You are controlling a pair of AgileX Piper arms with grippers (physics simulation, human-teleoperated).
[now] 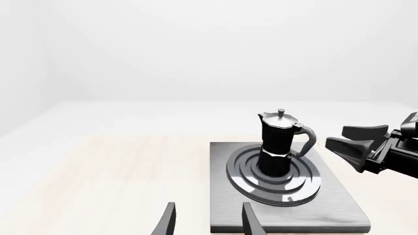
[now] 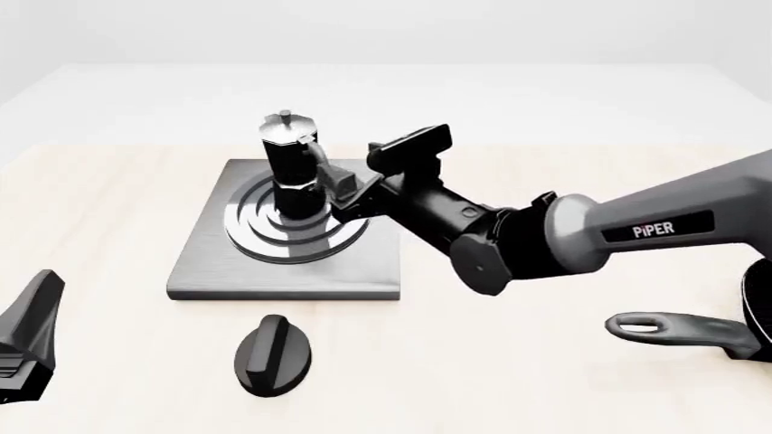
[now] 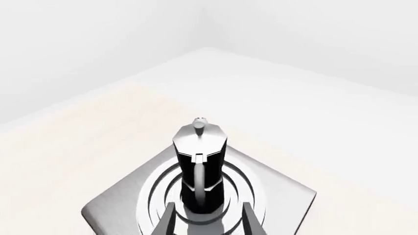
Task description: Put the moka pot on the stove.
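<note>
Simulated kitchen tabletop: stove (image 2: 289,267), moka pot (image 2: 289,167).

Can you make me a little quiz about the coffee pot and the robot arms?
1. True or false: the moka pot stands upright on the ring burner of the stove.
2. Which gripper is nearest the pot's handle? A) left gripper B) right gripper
3. Fill in: the black oval knob lies on the ____, not on the stove.

Key: 1 true. 2 B; its fingers are open and apart from the handle. 3 table.
</note>
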